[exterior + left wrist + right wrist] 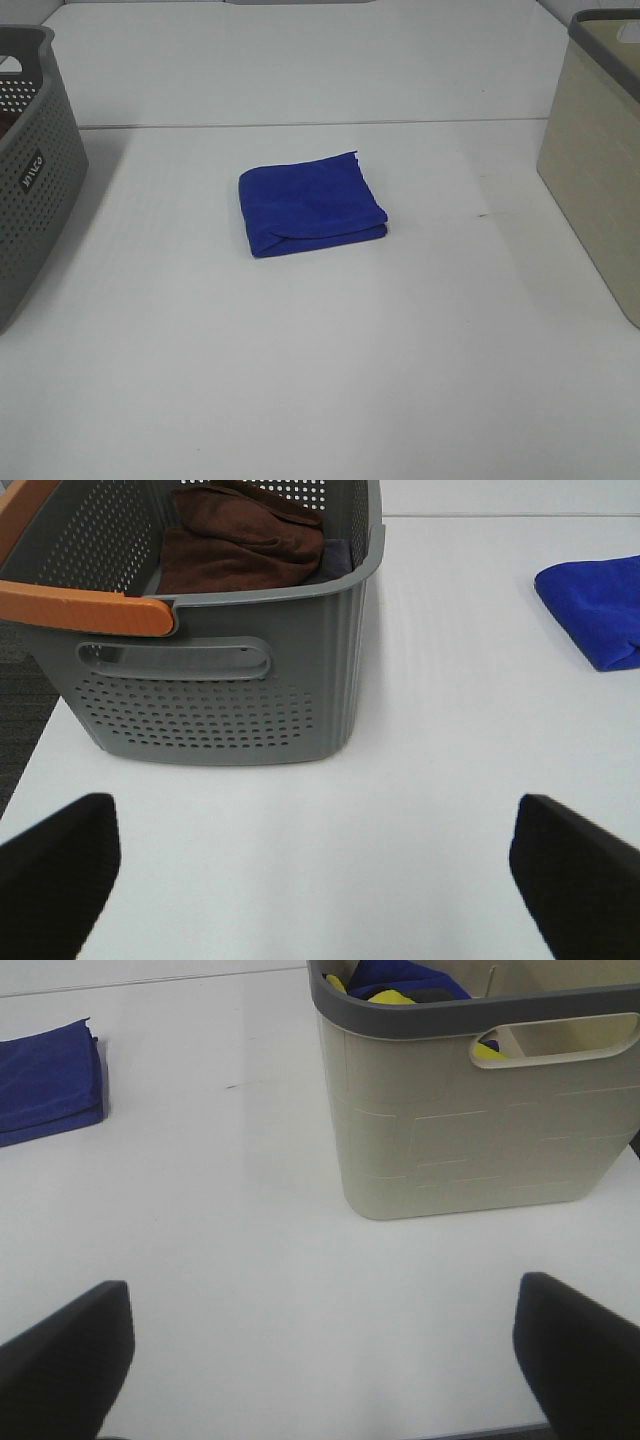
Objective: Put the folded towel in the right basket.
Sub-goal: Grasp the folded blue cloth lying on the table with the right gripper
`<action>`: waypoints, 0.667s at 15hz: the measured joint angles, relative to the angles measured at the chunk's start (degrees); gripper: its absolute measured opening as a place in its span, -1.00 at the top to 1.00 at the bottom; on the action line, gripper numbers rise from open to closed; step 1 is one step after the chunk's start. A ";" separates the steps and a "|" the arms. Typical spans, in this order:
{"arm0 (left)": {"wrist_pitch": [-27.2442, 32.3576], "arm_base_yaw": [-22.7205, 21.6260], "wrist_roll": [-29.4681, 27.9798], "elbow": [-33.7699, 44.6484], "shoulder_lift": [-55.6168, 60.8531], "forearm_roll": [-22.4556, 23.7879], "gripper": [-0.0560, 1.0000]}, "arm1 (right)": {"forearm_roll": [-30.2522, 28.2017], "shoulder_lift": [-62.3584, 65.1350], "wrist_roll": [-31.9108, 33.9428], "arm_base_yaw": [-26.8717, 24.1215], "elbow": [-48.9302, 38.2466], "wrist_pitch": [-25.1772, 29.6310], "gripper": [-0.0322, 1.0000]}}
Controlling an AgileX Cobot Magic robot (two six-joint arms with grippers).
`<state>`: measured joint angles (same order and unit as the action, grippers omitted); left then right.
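Lying folded, blue towel (312, 203), grey basket (40, 200) left, beige basket (600, 190) right

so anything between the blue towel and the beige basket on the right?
Nothing but bare table, save a small dark mark. The exterior high view shows the whole stretch from towel to beige basket.

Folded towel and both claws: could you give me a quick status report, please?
Left claw open, empty. Right claw open, empty. Blue towel on table, untouched. Nothing between it and beige basket.
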<state>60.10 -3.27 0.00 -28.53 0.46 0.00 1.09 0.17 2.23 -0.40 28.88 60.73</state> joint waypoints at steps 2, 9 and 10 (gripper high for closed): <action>0.00 0.00 0.00 0.00 0.00 0.00 -0.98 | -0.11 0.00 0.00 0.00 0.00 0.00 -0.97; 0.00 0.00 0.00 0.00 0.00 0.00 -0.98 | -0.11 0.00 0.00 0.00 0.00 0.00 -0.97; 0.00 0.00 0.00 0.00 0.00 0.00 -0.98 | -0.11 0.00 0.00 0.00 0.00 0.00 -0.97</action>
<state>60.10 -3.27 0.00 -28.53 0.46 0.00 0.97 0.17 2.23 -0.40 28.88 60.73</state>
